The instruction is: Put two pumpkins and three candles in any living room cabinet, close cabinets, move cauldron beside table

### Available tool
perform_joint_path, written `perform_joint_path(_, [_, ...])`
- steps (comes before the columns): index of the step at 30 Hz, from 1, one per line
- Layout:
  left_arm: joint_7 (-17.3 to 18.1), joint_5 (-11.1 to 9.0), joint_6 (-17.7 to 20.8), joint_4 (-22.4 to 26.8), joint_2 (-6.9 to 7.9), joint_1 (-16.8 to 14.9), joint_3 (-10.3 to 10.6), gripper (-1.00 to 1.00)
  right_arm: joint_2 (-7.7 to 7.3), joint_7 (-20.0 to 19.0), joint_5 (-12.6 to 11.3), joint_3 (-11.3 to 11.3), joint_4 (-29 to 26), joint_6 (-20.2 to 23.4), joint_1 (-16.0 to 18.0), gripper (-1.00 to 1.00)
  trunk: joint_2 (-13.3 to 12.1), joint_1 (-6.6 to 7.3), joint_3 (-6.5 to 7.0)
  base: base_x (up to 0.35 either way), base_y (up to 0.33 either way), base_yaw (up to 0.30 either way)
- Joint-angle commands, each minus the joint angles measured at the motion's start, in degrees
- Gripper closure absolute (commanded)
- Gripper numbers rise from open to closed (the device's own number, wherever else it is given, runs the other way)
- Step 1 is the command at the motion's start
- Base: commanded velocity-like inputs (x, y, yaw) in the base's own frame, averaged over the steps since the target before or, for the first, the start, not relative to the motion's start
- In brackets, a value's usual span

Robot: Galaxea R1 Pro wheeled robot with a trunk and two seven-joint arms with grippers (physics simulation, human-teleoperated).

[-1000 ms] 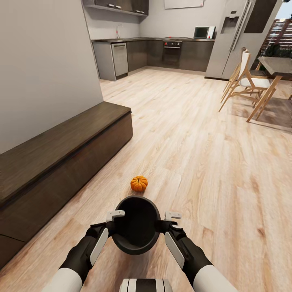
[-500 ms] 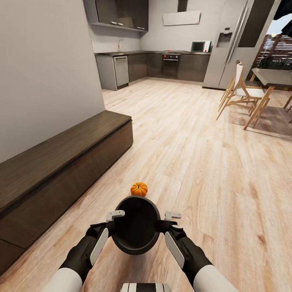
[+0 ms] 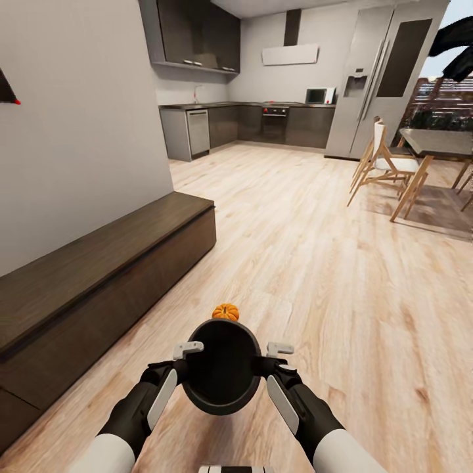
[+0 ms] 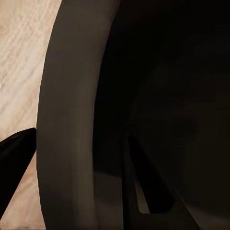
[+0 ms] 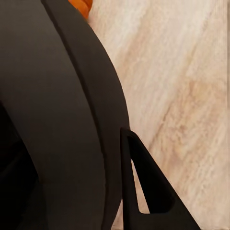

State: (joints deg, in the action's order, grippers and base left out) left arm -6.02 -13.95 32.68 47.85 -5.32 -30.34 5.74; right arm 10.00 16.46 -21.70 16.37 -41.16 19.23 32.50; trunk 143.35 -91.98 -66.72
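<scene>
I hold the black cauldron point(image 3: 221, 374) in front of me above the wooden floor, mouth up. My left gripper point(image 3: 184, 361) and right gripper point(image 3: 266, 361) are each shut on its rim at opposite sides. In the left wrist view the rim point(image 4: 67, 120) runs between two dark fingers point(image 4: 143, 182). The right wrist view has the cauldron's wall point(image 5: 57, 120) beside one finger point(image 5: 143, 187). One orange pumpkin point(image 3: 226, 311) lies on the floor just beyond the cauldron, its lower part hidden by the rim; an orange sliver point(image 5: 82, 5) also peeks past the wall. The long dark-brown cabinet point(image 3: 98, 263) stands shut along the left wall.
A wide stretch of wooden floor point(image 3: 315, 249) runs ahead to the grey kitchen cupboards point(image 3: 263, 125) and a tall fridge point(image 3: 374, 79). At the far right stand a dining table point(image 3: 437, 141) and wooden chairs point(image 3: 381, 157). A plain wall point(image 3: 79, 118) rises behind the cabinet.
The whole view has shifted, showing more of the kitchen's upper part. The pumpkin now sits closer to the cauldron's rim in the picture and is partly covered. Both grips are unchanged.
</scene>
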Motion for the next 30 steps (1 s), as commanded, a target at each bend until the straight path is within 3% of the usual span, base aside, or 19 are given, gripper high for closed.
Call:
perform_joint_path(1, [-0.6, -0.9, 0.2, 0.1, 0.01, 0.0, 0.1, 1.0, 0.0, 0.6, -0.1, 0.1, -0.1, 0.3, 0.0, 1.0, 0.0, 0.07, 0.18, -0.303, 0.0, 0.0])
perform_joint_path(10, [-0.5, -1.0, 0.4, 0.1, 0.03, 0.0, 0.1, 1.0, 0.0, 0.5, -0.1, 0.1, -0.1, 0.2, 0.0, 1.0, -0.1, 0.3, 2.18, -0.223, 0.0, 0.0])
perform_joint_path(20, [-0.3, -1.0, 0.4, 0.2, 0.04, 0.0, 0.1, 1.0, 0.0, 0.4, -0.1, 0.1, -0.1, 0.2, 0.0, 1.0, -4.1, 2.46, 3.98, -0.027, 0.0, 0.0])
perform_joint_path(30, [-0.3, -1.0, 0.4, 0.2, 0.04, 0.0, 0.1, 1.0, 0.0, 0.3, -0.1, 0.1, -0.1, 0.2, 0.0, 1.0, -8.1, 4.66, 5.78, -0.27, 0.0, 0.0])
